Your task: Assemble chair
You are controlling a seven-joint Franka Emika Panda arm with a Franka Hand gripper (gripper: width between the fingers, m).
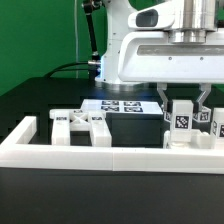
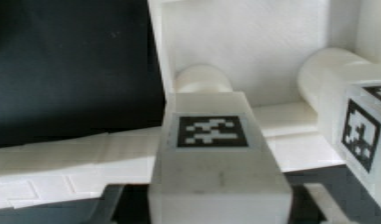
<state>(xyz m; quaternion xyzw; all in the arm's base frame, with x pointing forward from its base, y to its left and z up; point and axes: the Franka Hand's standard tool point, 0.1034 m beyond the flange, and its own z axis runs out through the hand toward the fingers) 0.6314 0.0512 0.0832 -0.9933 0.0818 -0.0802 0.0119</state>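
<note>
My gripper (image 1: 185, 113) hangs at the exterior view's right, its jaws on either side of an upright white chair block (image 1: 182, 122) with a square tag on its face. In the wrist view the gripper (image 2: 219, 200) appears shut on this block (image 2: 213, 135), with dark fingers (image 2: 142, 198) close against its sides. A second tagged chair piece (image 2: 361, 125) stands right beside it and also shows in the exterior view (image 1: 216, 125). A flat white chair piece (image 2: 80, 160) lies under the block. More tagged chair parts (image 1: 80, 125) lie at the exterior view's left.
The long white border frame (image 1: 110, 155) runs across the front and turns back at the left end, and its wall (image 2: 222, 35) stands just in front of the held block. The marker board (image 1: 118, 105) lies on the black table behind the parts. The robot base and a cable are at the back.
</note>
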